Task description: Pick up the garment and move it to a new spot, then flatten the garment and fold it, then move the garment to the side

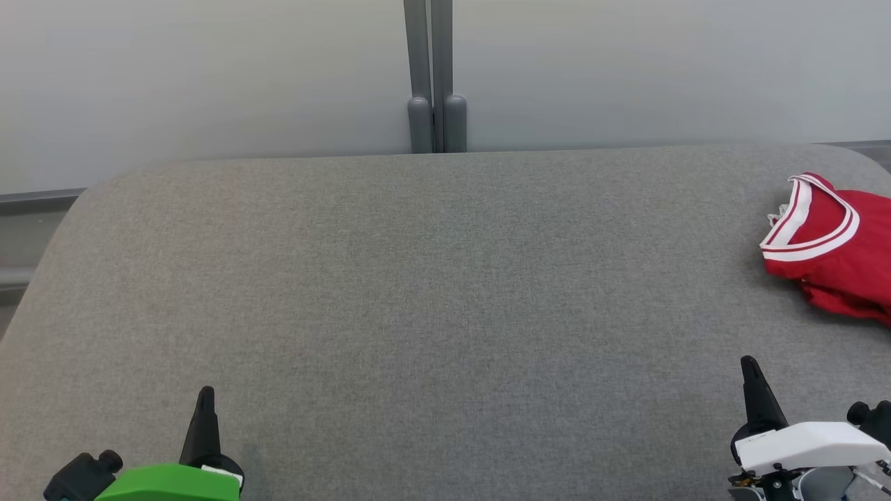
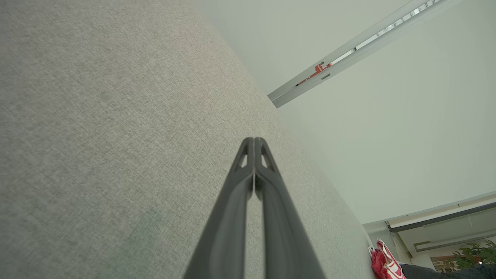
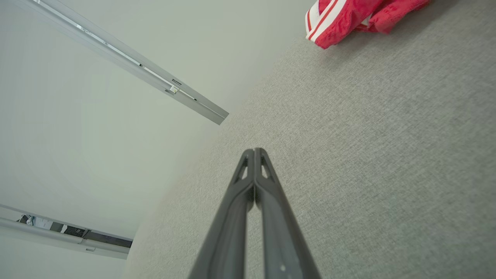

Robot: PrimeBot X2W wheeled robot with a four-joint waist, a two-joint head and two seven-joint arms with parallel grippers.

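Observation:
The garment (image 1: 835,250) is red with white-striped trim and lies crumpled at the far right edge of the grey fabric-covered table (image 1: 418,292), partly cut off by the head view's edge. It also appears at the top of the right wrist view as the garment (image 3: 348,17) and small at the bottom right of the left wrist view as the garment (image 2: 385,263). My left gripper (image 1: 205,393) rests low at the near left, shut and empty. Near the front right stands my right gripper (image 1: 748,363), shut and empty, a good way short of the garment.
A grey wall with a vertical post (image 1: 435,76) stands behind the table's rounded far edge. The table top (image 1: 418,292) stretches wide between the two grippers. A potted plant (image 2: 474,252) shows far off in the left wrist view.

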